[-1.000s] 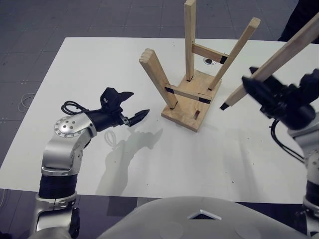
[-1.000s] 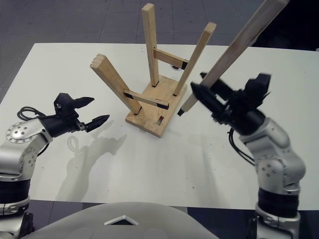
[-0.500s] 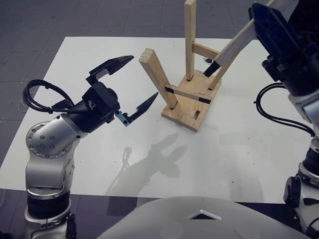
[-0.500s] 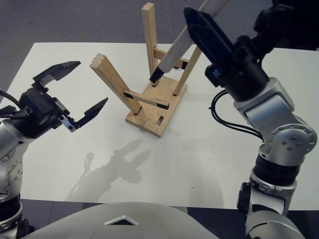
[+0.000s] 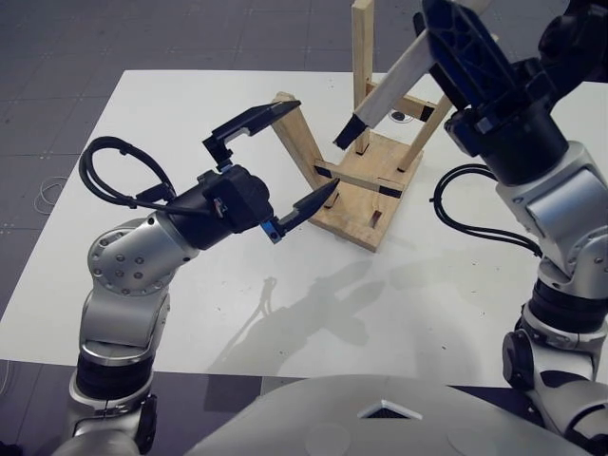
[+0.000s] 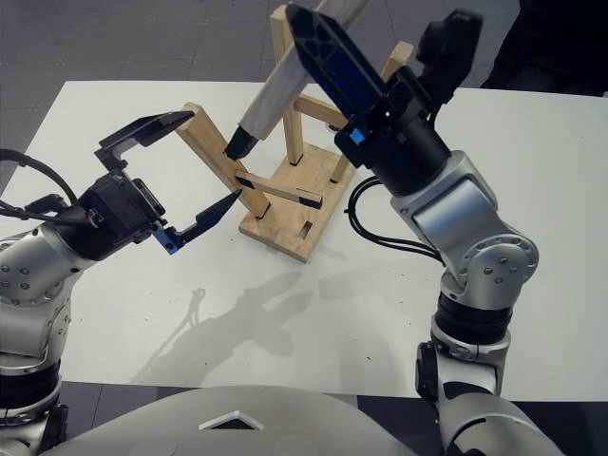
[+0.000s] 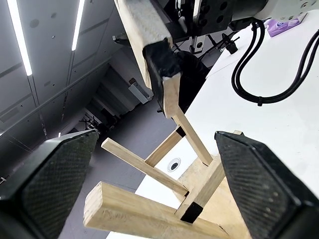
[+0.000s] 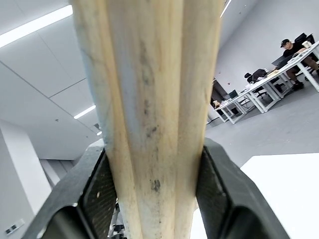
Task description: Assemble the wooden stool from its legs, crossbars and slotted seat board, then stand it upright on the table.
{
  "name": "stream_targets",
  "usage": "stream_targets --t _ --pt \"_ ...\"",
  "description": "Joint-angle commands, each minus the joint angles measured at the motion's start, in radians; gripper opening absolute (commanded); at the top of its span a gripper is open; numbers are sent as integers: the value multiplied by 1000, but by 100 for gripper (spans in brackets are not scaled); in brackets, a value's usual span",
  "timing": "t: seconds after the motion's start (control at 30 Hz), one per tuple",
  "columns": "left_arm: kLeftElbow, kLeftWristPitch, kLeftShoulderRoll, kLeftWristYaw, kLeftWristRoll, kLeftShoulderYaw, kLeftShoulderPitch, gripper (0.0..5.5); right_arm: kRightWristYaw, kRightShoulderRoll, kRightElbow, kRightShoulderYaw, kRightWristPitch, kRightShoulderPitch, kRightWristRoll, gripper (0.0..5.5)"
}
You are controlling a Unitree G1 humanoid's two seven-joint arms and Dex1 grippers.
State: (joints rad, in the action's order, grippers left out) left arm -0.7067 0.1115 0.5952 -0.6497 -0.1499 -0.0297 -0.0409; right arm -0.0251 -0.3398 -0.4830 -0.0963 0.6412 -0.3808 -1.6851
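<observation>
The slotted seat board (image 5: 366,201) lies upside down on the white table (image 5: 171,114). Three legs stick up from it, joined by crossbars (image 5: 356,179); the nearest leg (image 6: 211,150) leans toward my left. My left gripper (image 5: 306,150) is open, both fingers to the left of that leaning leg (image 7: 139,214), apart from it. My right gripper (image 6: 328,38) is shut on a fourth, loose leg (image 5: 394,81), held high and slanted. Its black-tipped end (image 5: 348,133) hangs over the board between the standing legs. The pads (image 8: 94,199) press that leg (image 8: 149,124).
A round cable hole (image 5: 398,117) sits in the table behind the stool. Black cables (image 5: 475,223) loop off my right arm above the table's right part. The table's near edge (image 5: 313,359) lies below both arms, with dark floor around.
My left gripper rose higher and moved right to the leaning leg. My right arm swung the loose leg left and up, so its black end is over the board.
</observation>
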Motion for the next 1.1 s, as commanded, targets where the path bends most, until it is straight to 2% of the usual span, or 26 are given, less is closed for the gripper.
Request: stream_targets --t 0.03,0.43,0.77,1.1 --pt "30 -8 -15 12 17 -21 -39 434 19 17 -26 24 -3 1 32 204" --pt "39 -16 -57 76 25 12 -95 434 -29 6 -29 49 14 56 100 203" --pt "68 -21 -45 71 22 37 -110 434 -66 -59 -40 18 44 93 79 203" --pt "63 -41 -40 45 27 -1 -44 434 -73 -66 -29 -2 28 73 74 203"
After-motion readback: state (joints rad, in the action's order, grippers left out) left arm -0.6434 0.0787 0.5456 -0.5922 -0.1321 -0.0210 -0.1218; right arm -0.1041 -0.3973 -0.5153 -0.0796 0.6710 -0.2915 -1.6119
